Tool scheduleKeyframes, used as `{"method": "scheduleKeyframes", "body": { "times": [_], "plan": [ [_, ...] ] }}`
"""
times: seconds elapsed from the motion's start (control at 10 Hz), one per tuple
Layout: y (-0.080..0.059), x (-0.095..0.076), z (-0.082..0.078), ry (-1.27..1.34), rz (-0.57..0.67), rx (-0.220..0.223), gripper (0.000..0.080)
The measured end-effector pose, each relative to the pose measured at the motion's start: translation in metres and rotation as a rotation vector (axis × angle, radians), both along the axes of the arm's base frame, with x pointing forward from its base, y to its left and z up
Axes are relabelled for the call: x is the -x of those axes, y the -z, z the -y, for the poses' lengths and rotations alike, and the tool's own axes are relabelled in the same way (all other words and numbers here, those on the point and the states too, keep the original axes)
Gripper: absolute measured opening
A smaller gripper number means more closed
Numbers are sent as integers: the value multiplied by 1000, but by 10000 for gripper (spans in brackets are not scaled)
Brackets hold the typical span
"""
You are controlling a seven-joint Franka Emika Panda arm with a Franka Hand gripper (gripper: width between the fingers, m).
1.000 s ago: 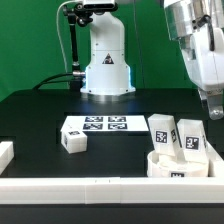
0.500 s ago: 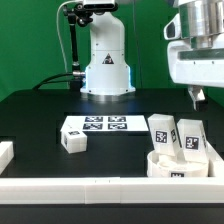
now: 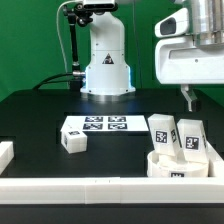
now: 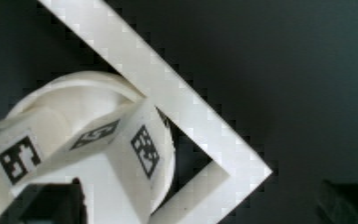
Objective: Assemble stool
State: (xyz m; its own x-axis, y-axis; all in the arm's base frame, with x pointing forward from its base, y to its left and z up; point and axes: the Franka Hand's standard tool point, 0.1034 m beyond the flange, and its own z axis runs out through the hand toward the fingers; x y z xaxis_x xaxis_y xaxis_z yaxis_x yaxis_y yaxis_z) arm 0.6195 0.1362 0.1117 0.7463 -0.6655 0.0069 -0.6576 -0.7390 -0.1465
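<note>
Exterior view: the arm's two-finger gripper (image 3: pixel 190 99) hangs in the air near three o'clock of the picture, its jaws spread wide with nothing between them. Toward its six o'clock and clear of it, two blocky white tagged legs (image 3: pixel 162 133) stand upright side by side, set in the short round white plastic seat (image 3: pixel 170 166) on the black tabletop (image 3: pixel 40 120). A third white leg block (image 3: pixel 72 142) lies well apart at eight o'clock, just beside the marker board (image 3: pixel 95 125).

Green backdrop (image 3: pixel 143 48) behind; black matte tabletop (image 3: pixel 40 115); white border rail (image 3: pixel 100 187) along front edge; even lighting.
</note>
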Motion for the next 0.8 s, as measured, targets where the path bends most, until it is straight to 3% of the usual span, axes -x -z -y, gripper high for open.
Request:
{"method": "scheduleKeyframes", "body": {
  "times": [0.8],
  "plan": [
    [5,0,9,-854,105,136,649]
  ]
}}
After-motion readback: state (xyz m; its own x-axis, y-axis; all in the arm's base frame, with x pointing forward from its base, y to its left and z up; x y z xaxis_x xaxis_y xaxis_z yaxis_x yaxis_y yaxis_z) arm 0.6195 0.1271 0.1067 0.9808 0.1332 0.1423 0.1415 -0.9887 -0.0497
